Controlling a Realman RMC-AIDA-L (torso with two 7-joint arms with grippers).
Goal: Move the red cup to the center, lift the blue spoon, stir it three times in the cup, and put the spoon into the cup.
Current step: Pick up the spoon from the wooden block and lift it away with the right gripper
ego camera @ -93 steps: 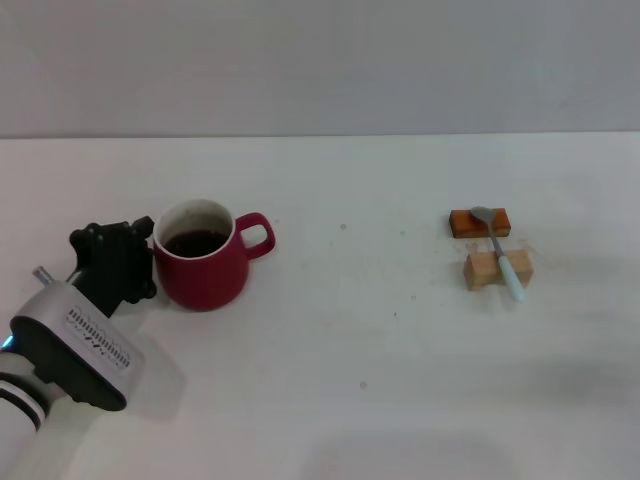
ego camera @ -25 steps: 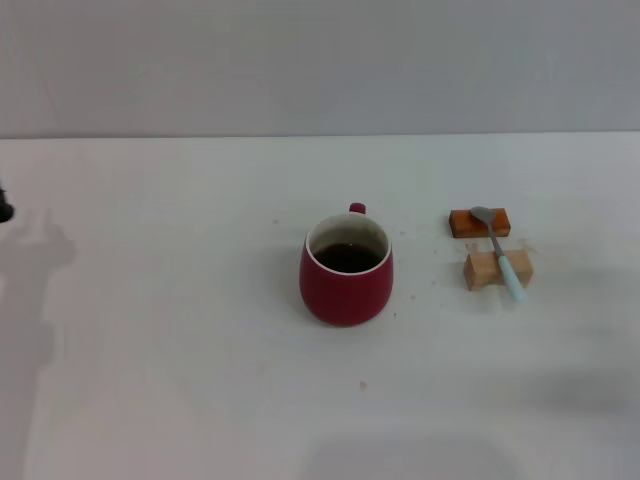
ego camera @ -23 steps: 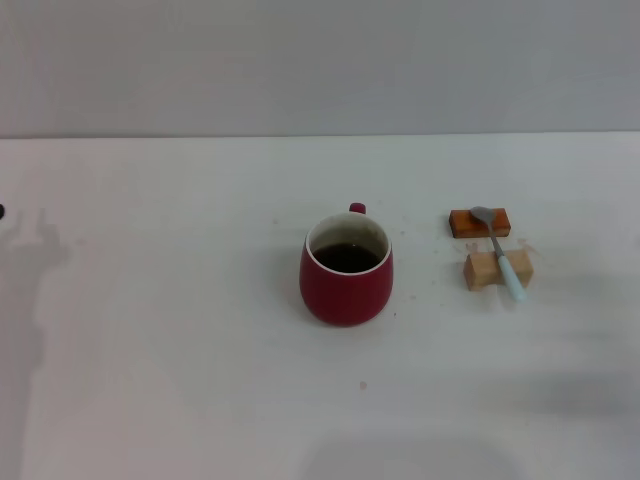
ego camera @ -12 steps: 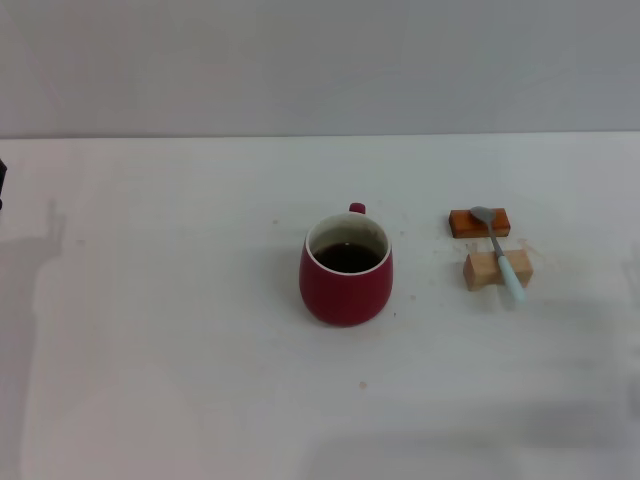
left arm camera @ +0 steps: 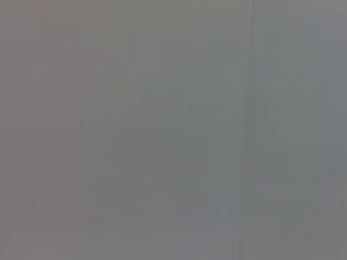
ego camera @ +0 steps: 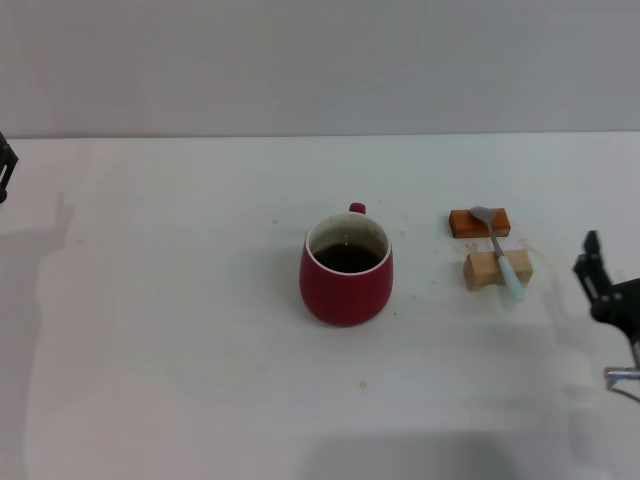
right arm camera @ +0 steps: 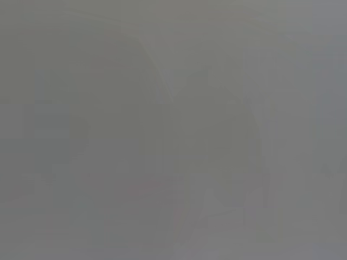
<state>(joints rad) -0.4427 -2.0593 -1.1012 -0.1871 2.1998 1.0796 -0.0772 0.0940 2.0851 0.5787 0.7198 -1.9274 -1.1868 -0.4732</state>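
The right gripper has just come into the head view at about 4 o'clock of the blue spoon, touching nothing; whether its fingers stand apart I cannot tell. The left gripper shows only as a dark sliver at the table's far 9 o'clock edge. The red cup (rounded glazed ceramic, dark liquid inside) sits central, moved there from the left. The spoon, pale-handled with a grey metal bowl, lies across an orange block and a tan wooden block, at the cup's 3 o'clock.

The right gripper has come into sight at the table's right edge, near the blue spoon
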